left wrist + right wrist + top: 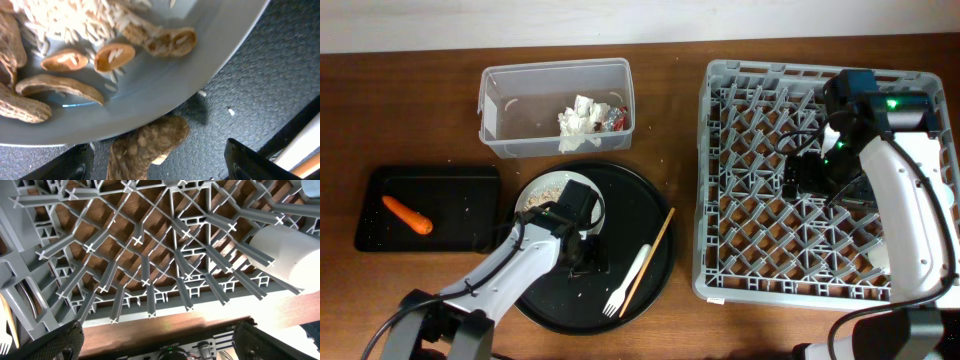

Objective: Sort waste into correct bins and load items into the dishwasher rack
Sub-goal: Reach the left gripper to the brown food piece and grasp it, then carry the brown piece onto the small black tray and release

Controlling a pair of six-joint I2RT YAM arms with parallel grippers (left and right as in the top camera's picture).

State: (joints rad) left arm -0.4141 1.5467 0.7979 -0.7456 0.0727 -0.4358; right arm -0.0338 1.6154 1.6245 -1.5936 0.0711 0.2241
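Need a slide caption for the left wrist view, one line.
Left tool open around a brown peanut shell on the black tray, beside the rim of a white plate of rice and shells.

I see a large round black tray (pixel 638 212) lying on the brown wooden surface (pixel 410 110), toward its near edge; the tray's face is finely textured.
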